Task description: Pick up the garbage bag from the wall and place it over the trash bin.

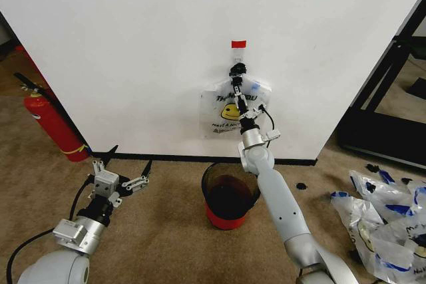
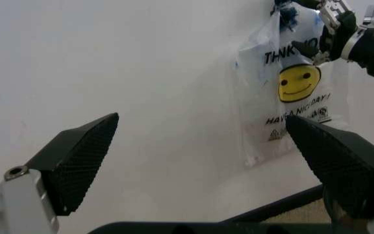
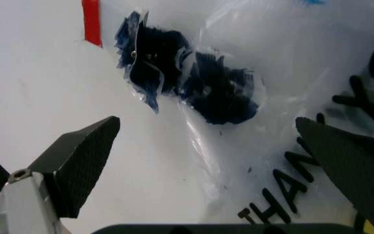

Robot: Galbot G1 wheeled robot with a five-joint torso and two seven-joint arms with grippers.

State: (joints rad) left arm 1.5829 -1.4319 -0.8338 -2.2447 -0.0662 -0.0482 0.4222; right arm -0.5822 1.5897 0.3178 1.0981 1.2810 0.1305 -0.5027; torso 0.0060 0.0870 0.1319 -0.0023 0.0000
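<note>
1 garbage bag (image 1: 229, 114) on wall, 1 trash bin (image 1: 228, 199) below.

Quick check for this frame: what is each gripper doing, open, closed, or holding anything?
Left gripper: open, holding nothing, raised, facing the wall.
Right gripper: open, raised at the blue handles of the garbage bag on the wall, not gripping it.

Silver-grey rounded arm links with small dark screw holes, black wrist sections, thin black cables along both forearms. Left gripper (image 1: 121, 175) and right gripper (image 1: 239, 83): black wedge-shaped fingers (image 2: 83, 158) with cross-hatched textured pads, on silver mounts with a socket screw.
</note>
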